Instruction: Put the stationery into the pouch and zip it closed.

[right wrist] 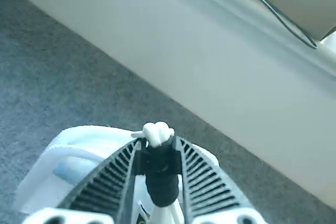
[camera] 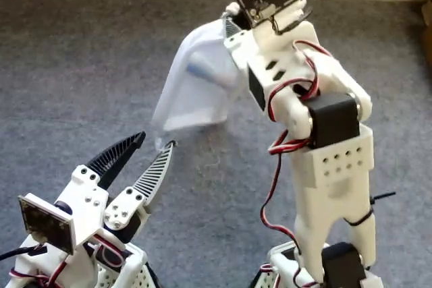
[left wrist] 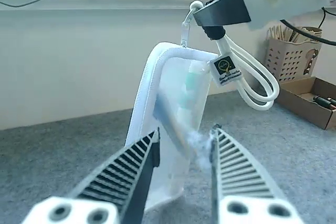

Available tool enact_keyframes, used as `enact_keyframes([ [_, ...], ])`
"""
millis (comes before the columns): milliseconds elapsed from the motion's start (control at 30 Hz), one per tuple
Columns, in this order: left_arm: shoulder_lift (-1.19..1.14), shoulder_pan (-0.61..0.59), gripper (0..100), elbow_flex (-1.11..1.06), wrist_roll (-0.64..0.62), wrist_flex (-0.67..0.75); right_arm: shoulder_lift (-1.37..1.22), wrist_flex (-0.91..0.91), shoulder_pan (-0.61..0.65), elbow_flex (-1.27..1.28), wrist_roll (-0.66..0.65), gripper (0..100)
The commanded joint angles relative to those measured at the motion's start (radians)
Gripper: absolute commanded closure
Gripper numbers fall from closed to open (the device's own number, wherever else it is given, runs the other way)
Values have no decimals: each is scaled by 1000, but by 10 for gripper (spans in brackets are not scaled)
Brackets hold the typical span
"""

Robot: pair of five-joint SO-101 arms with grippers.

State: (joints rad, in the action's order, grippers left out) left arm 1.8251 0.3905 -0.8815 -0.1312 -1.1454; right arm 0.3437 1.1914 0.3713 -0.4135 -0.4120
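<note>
Pouch [camera: 196, 92] hangs from right gripper [right wrist: 157, 142]; left wrist view reveals stationery [left wrist: 173, 116] inside.

The stationery [left wrist: 178, 114] in the pouch [left wrist: 149, 103] is too blurred to identify; the left pincer [left wrist: 185, 131] hides one pouch corner.

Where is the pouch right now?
In the high view the pouch dangles by its strap from the right gripper, toward the far side, just beyond the open left gripper.
</note>
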Motion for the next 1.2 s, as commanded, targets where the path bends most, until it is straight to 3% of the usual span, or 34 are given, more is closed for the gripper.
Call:
enact_keyframes([
  [0,-4,-10,839,33,9,-5,-15,68,65,-163,-11,992],
  [300,-4,-124,839,33,5,-3,-19,305,219,-203,-11,992],
  [600,-5,-130,835,74,9,-12,-19,504,349,-208,-2,992],
  [1167,-81,-130,768,239,180,-224,65,550,377,-163,68,992],
])
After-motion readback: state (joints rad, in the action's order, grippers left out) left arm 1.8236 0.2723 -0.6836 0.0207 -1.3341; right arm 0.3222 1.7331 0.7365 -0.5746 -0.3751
